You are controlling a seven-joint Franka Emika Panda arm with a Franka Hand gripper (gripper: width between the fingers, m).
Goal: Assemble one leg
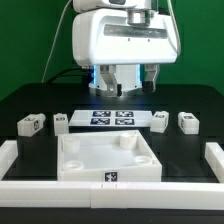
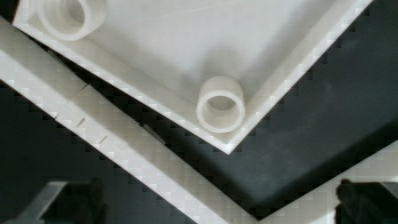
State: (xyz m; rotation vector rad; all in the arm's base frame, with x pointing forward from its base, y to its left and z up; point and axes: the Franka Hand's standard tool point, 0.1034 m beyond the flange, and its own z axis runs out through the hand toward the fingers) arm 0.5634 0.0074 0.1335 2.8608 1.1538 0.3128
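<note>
Four small white legs with tags lie on the black table: two at the exterior view's left point(image 1: 30, 124) point(image 1: 61, 122) and two at its right point(image 1: 160, 119) point(image 1: 187, 122). The large white tabletop point(image 1: 108, 158) lies in front of them, sockets up. My gripper point(image 1: 128, 84) hangs open and empty above the table near a corner of the tabletop, touching no leg. In the wrist view one corner of the tabletop point(image 2: 196, 50) shows with two round sockets point(image 2: 222, 103) point(image 2: 59, 18). The gripper point(image 2: 217, 205) has its dark fingertips point(image 2: 71, 200) wide apart. No leg shows in that view.
White rails border the work area at the exterior view's left point(image 1: 10, 155), right point(image 1: 212, 155) and front point(image 1: 110, 190). In the wrist view a white rail point(image 2: 107, 135) runs diagonally beside the tabletop's corner.
</note>
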